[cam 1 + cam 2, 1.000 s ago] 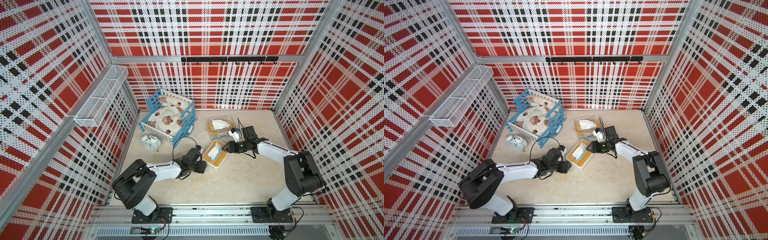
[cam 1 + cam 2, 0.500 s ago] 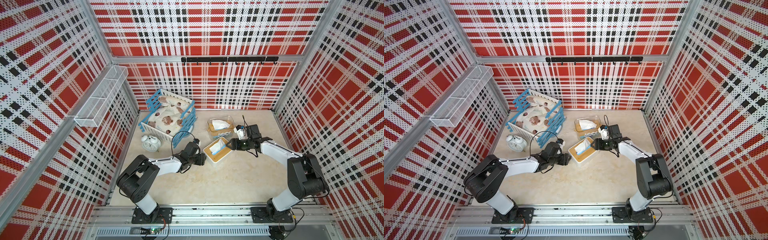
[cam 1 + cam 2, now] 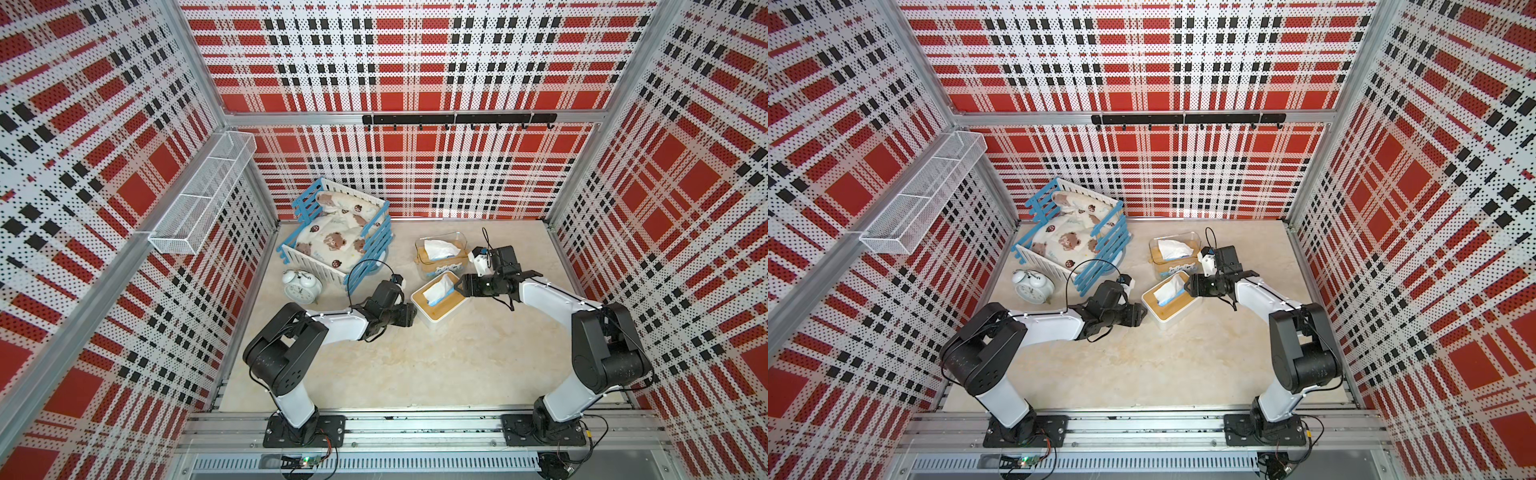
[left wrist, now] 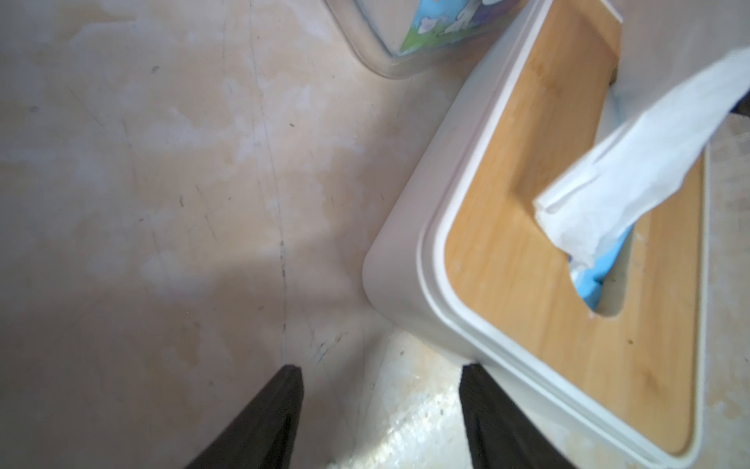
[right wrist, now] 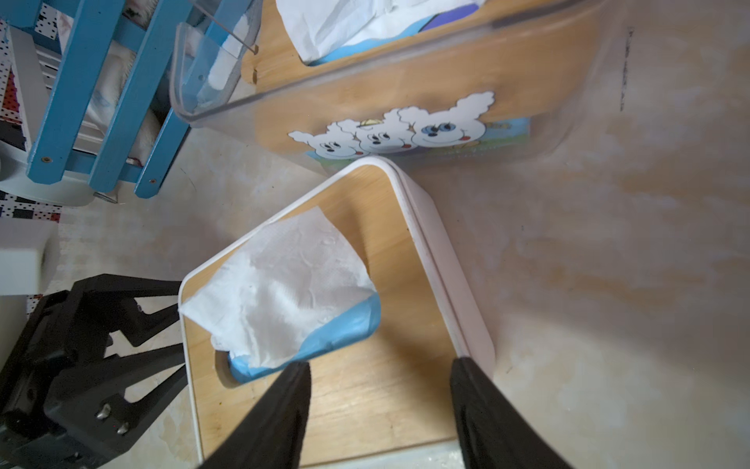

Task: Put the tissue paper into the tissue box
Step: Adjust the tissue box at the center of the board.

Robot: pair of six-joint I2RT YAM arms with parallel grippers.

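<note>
L gripper (image 3: 410, 316) nearest: jaws well apart, empty, tips by near corner of tissue box (image 3: 430, 311); box has swung round a bit in the last sec; R gripper (image 3: 460, 286) beyond it, jaws wider than before, gripping nothing; reads as a release, pack prob. seated; tissue paper (image 3: 439, 289) in lid slot (image 4: 608, 310), long axis L-to-R gripper, sheet (image 5: 284, 284) pointing up, leaning far side; clear box (image 3: 448, 264) behind.

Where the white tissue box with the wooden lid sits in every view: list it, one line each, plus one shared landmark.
Top view: white tissue box just right of centre.
Top view: near centre.
Left wrist: fills the picture's right half.
Right wrist: lower middle of the picture.
Landmark: the clear box with cartoon print right beside it, in all four.
</note>
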